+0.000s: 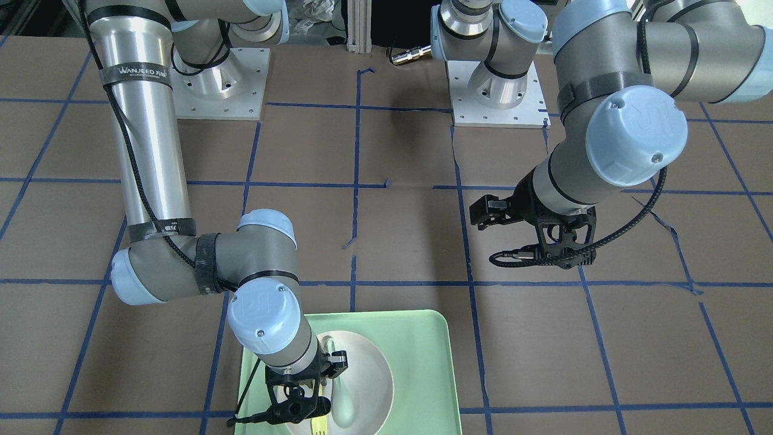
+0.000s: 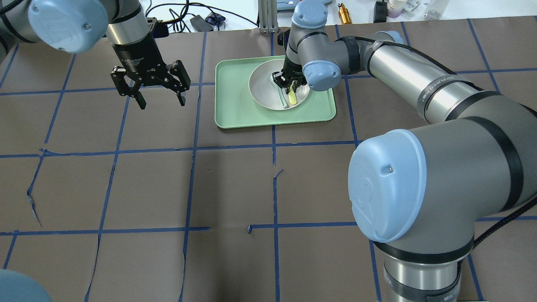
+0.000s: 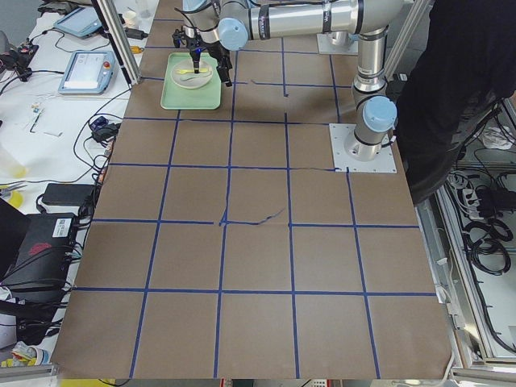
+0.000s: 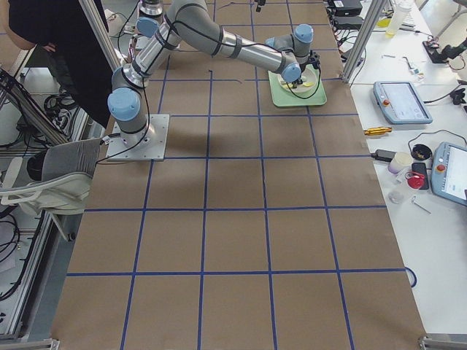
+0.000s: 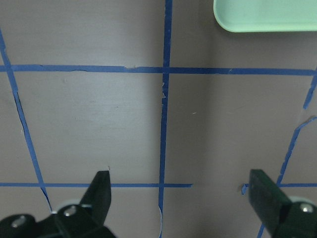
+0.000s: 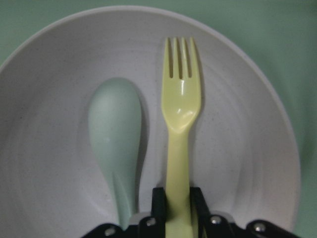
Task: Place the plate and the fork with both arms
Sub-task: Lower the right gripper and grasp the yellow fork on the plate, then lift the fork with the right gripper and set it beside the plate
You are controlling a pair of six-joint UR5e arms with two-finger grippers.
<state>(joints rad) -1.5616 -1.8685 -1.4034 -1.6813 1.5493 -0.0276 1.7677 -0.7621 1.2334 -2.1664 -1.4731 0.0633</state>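
The white plate (image 2: 262,89) sits in the mint-green tray (image 2: 235,105) at the far middle of the table. In it lie the pale-yellow fork (image 6: 181,109) and a grey-green spoon (image 6: 115,129), side by side. My right gripper (image 2: 289,84) reaches down into the plate and is shut on the fork's handle, as the right wrist view (image 6: 177,198) shows. The fork's tines (image 1: 319,426) stick out past the gripper. My left gripper (image 2: 162,103) is open and empty, above bare table to the left of the tray.
The table is covered with brown paper marked by a blue tape grid. The tray's corner (image 5: 262,15) shows at the top right of the left wrist view. Cables and small items lie beyond the table's far edge.
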